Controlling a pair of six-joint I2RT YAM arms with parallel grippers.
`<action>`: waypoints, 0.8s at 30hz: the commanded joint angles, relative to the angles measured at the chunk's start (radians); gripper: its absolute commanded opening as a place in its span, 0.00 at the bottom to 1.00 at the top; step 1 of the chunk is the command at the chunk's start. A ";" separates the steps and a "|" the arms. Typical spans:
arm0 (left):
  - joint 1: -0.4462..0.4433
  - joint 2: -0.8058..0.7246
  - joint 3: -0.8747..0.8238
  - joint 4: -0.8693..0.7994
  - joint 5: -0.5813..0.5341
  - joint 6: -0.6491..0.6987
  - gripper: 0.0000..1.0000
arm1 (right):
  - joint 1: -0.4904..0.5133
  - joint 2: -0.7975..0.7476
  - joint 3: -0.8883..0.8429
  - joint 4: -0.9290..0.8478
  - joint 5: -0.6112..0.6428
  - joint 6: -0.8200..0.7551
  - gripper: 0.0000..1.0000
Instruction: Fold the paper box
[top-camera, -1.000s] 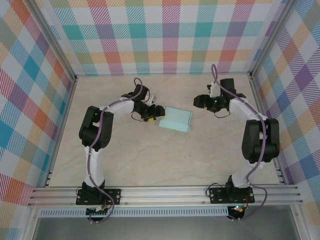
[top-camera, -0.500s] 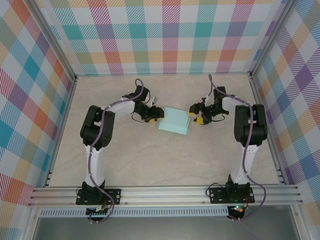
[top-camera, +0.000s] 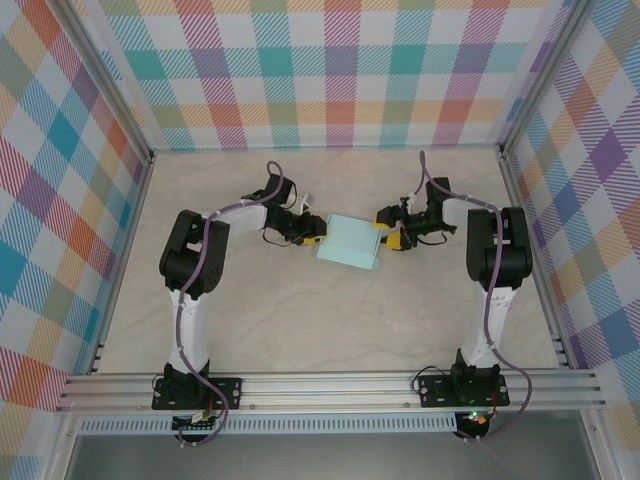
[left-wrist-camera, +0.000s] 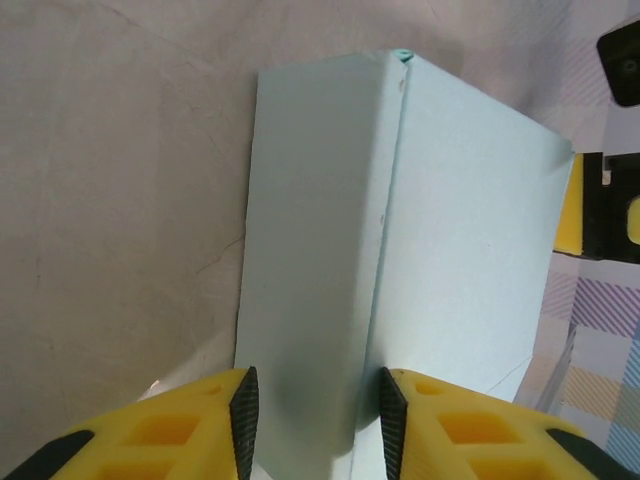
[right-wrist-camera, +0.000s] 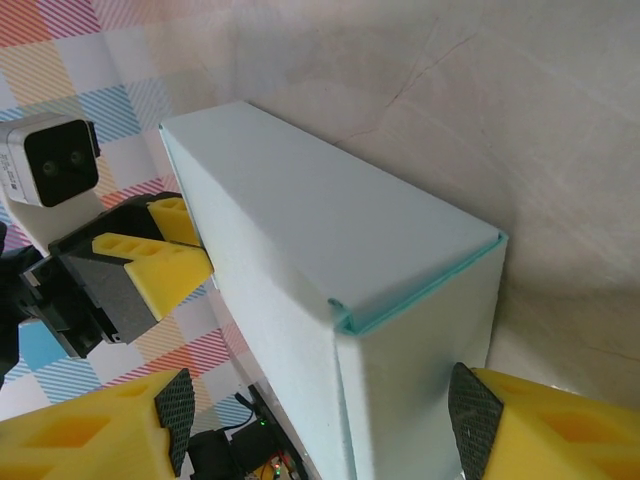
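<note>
paper box: a closed rectangular shape, pale mint, laid flat and slightly askew on the table. It is placed midway between the left and right edges, somewhat nearer the far edge than the near one.
box detail: a thin darker turquoise lip is seen along the top edge at the right-hand end corner.
left gripper: set at the box's left end. The 2 yellow fingers are set narrow, with the end of the box seen between the pads. Whether the box is actually clamped cannot be told.
right gripper: set at the box's right end. The 2 fingers are spread wide and the box's end corner is straddled. A clear gap is seen at 1 pad; the other pad is just beside the box wall.
arms: both are reached inward, with the box between the 2 grippers.
plaid panels: seen round the table on 3 sides.
</note>
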 joint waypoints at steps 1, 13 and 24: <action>0.031 0.036 -0.063 -0.011 -0.034 -0.012 0.37 | -0.015 -0.022 -0.017 0.043 -0.046 0.019 0.71; 0.079 0.076 -0.136 0.165 0.084 -0.096 0.32 | -0.049 -0.054 -0.023 -0.001 -0.054 -0.038 0.71; 0.105 0.128 -0.110 0.183 0.157 -0.120 0.30 | -0.044 -0.048 -0.052 0.021 -0.050 -0.006 0.74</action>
